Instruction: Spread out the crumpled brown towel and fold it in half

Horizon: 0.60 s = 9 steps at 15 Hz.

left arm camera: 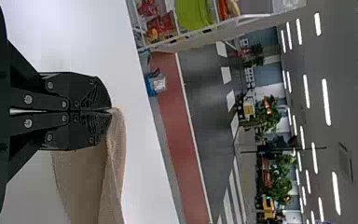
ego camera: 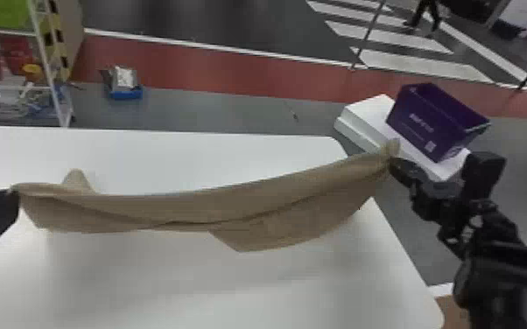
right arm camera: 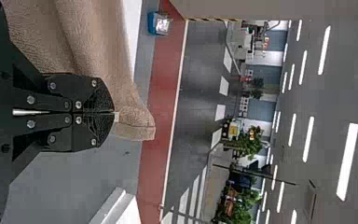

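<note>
The brown towel [ego camera: 214,210] hangs stretched between both grippers above the white table [ego camera: 179,284], sagging in the middle with long folds along it. At the head view's left edge, my left gripper [ego camera: 13,192] holds one end; in the left wrist view the left gripper [left arm camera: 111,110] is shut on the towel [left arm camera: 114,163]. My right gripper [ego camera: 393,161] is beyond the table's right edge at the other end. In the right wrist view the right gripper [right arm camera: 115,112] is shut on the towel [right arm camera: 93,46], and a short bunched tip sticks out past its fingers.
Beyond the table's right edge, a purple box [ego camera: 433,122] rests on a white box [ego camera: 363,122], close to my right gripper. A shelf rack [ego camera: 52,57] stands behind the table at the left, and a small blue container [ego camera: 124,92] is on the floor.
</note>
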Each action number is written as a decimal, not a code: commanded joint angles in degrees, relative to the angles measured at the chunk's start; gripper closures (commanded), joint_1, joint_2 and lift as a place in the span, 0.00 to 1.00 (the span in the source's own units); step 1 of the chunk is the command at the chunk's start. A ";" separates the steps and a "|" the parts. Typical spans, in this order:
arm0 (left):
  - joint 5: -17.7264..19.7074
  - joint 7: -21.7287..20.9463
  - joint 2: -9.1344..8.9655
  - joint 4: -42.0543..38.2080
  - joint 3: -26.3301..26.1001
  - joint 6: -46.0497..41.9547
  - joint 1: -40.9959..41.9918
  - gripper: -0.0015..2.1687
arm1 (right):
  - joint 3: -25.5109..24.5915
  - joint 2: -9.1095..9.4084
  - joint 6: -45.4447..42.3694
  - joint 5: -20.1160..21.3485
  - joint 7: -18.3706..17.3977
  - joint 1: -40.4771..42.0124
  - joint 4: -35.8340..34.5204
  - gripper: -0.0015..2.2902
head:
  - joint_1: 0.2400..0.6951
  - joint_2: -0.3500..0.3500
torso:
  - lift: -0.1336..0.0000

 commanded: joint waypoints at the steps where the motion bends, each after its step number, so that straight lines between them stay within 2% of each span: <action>1: 1.69 0.57 -0.64 -2.69 2.83 0.08 1.02 0.66 | -0.69 -0.73 1.43 -0.25 0.16 -1.40 -0.66 0.59 | 1.00 0.07 | 0.07; 5: 4.77 1.80 -1.69 -6.73 6.53 0.08 2.07 0.66 | -2.71 -0.73 1.96 -2.97 1.31 -0.78 -4.79 0.59 | 1.00 0.11 | 0.07; 8: 8.28 1.62 -1.78 -10.07 8.63 1.48 2.60 0.66 | -4.65 -0.64 6.71 -8.42 1.83 1.77 -12.00 0.59 | 0.98 0.11 | 0.07; 9: 9.07 1.45 -1.78 -10.60 8.90 1.66 2.69 0.66 | -5.00 -0.47 10.05 -10.27 3.33 2.03 -14.28 0.59 | 0.96 0.11 | 0.07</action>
